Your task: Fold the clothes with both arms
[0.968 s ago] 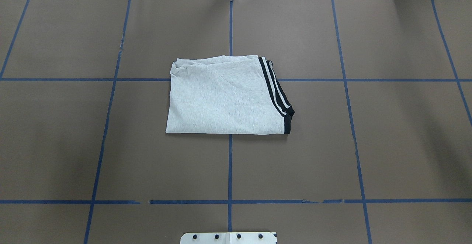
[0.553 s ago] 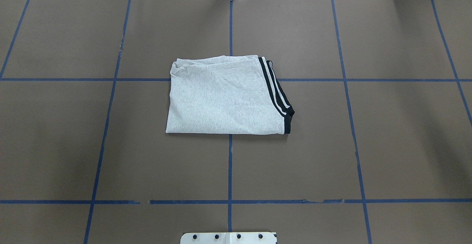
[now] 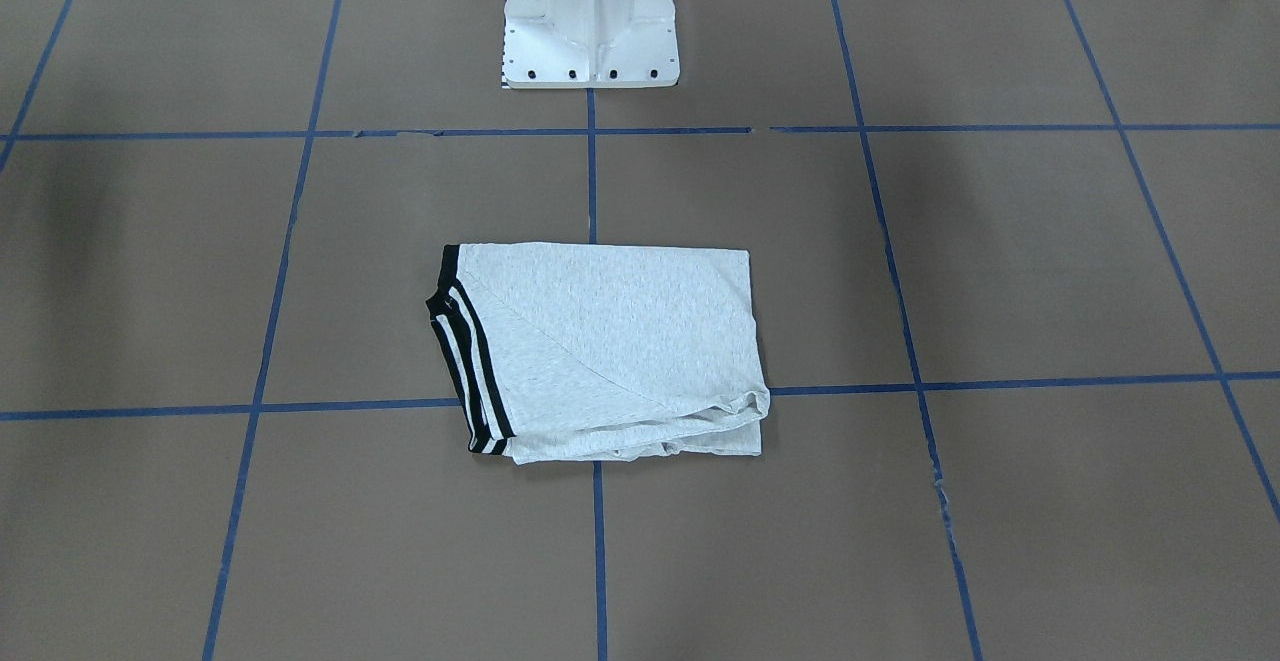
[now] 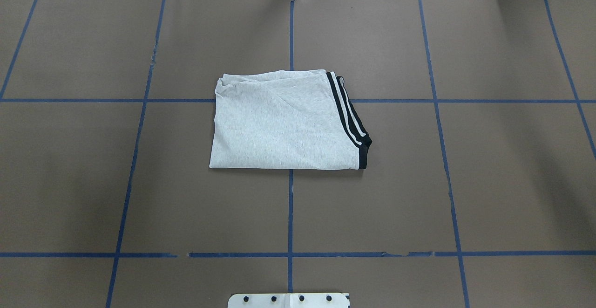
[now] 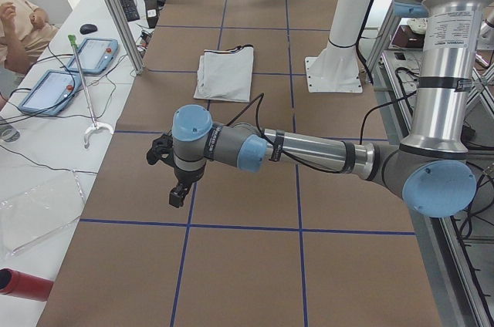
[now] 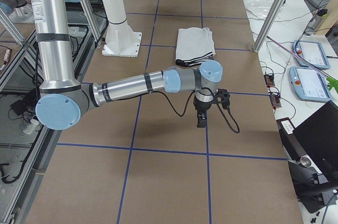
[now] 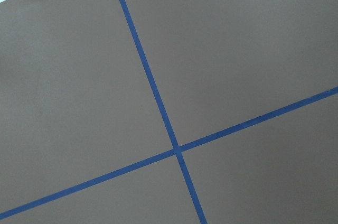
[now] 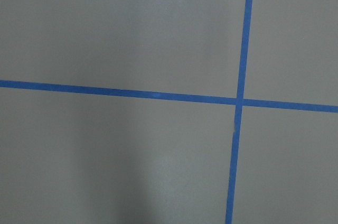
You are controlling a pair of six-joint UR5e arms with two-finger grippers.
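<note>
The light grey T-shirt (image 4: 279, 121) lies folded into a flat rectangle at the table's middle, also in the front view (image 3: 610, 341). Its black-striped sleeve cuff (image 4: 349, 117) runs along the right edge of the overhead view. The collar and the print are hidden. No arm touches it. My left gripper (image 5: 179, 192) hangs over bare table far to the shirt's left and shows only in the left side view. My right gripper (image 6: 201, 121) hangs over bare table far to its right and shows in the right side view and at the top edge of the left one. I cannot tell whether either is open or shut.
The white pedestal base (image 3: 590, 31) stands at the robot's side of the table. Blue tape lines (image 4: 290, 215) grid the brown surface. Control tablets (image 5: 50, 88) and a red cylinder (image 5: 23, 284) lie on the side bench. A person (image 5: 15, 26) sits there.
</note>
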